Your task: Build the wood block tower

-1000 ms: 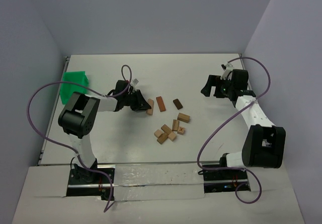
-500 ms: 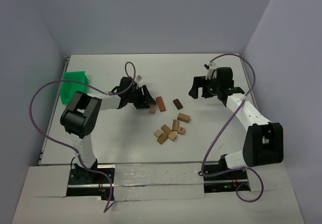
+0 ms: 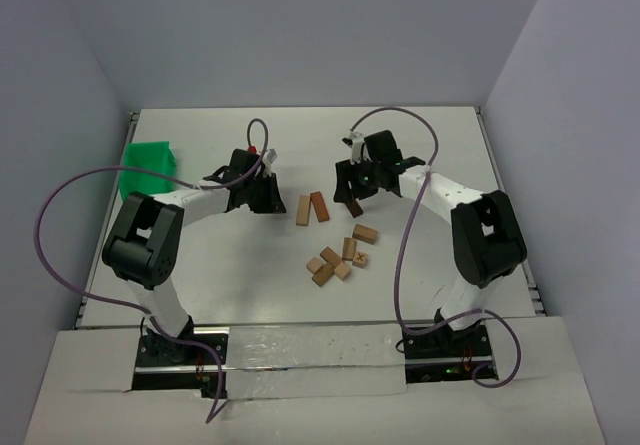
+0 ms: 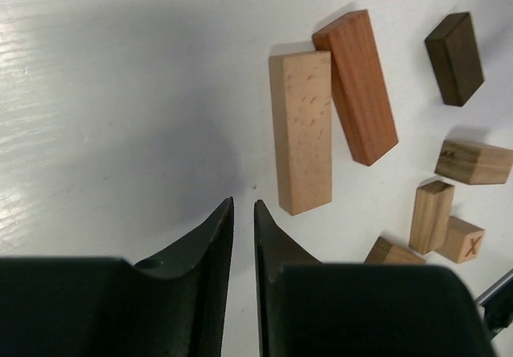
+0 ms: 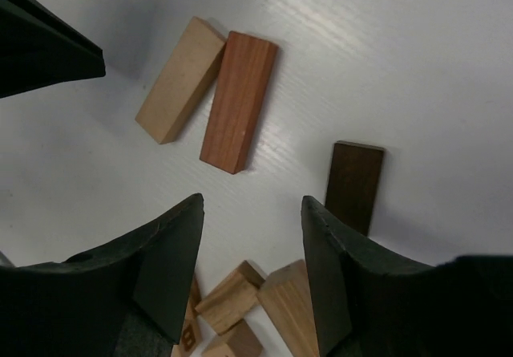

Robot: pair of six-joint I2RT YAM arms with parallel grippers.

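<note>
Wood blocks (image 3: 335, 258): small tan pieces lying loose in a cluster on the table (image 3: 200, 265), one marked X (image 4: 465, 241).
Bars: pale bar (image 4: 301, 132) and reddish bar (image 4: 356, 86) lie flat and touching; dark block (image 5: 354, 186) lies apart.
Left gripper (image 4: 243, 204): jaws nearly together, empty, near the pale bar.
Right gripper (image 5: 252, 203): jaws spread, empty, beside the dark block.

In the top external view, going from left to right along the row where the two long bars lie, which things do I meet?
Green tray → left tool → pale tan bar → reddish-brown bar → right tool.
</note>
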